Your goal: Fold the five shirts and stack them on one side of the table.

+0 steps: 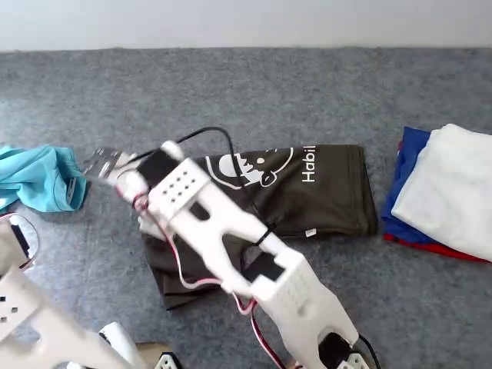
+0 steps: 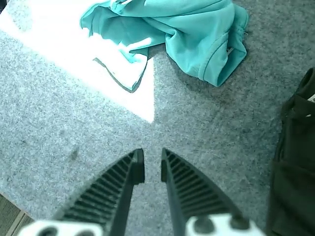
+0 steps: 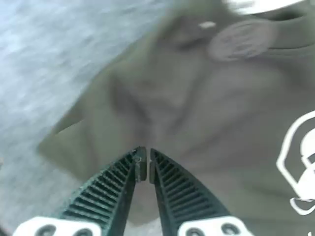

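Grey table (image 1: 246,92) bears creased, white-printed dark shirt (image 1: 330,204).

The right arm (image 1: 231,246), white with red and black cables (image 1: 181,265) along it, stretches from the near edge diagonally away and to the left in the high view, bent at the elbow. The right gripper (image 3: 148,158) points almost straight down, its two black ribbed fingers (image 3: 172,182) almost touching, with only a sliver of gap at the tips. The left arm (image 1: 34,319) sits low at the near left corner. The left gripper (image 2: 153,164) points downward, ribbed fingers (image 2: 118,187) parted by a narrow gap.
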Robot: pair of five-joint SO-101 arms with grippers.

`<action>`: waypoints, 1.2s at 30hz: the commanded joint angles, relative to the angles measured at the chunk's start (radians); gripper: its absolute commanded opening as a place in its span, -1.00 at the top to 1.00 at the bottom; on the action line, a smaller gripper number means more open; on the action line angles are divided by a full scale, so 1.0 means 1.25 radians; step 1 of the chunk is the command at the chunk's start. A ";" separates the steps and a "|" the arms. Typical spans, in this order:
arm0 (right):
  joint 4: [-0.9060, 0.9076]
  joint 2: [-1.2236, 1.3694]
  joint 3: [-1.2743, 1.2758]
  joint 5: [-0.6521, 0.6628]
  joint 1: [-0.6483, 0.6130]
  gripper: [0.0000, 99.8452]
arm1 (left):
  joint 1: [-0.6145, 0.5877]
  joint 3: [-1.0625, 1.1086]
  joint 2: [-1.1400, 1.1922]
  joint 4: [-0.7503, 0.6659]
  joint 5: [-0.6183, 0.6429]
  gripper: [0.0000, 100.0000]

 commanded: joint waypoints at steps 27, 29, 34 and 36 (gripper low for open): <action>0.013 -0.001 0.242 -0.006 -0.181 0.69 | -0.005 0.058 -0.012 0.000 0.006 0.86; -0.006 0.006 0.242 -0.006 -0.181 0.69 | -0.005 0.060 -0.012 0.000 0.006 0.86; -0.052 0.003 0.241 -0.006 -0.185 0.69 | -0.005 0.060 -0.012 0.000 0.006 0.86; -0.055 0.003 0.241 -0.006 -0.185 0.69 | -0.005 0.061 -0.012 0.000 0.006 0.86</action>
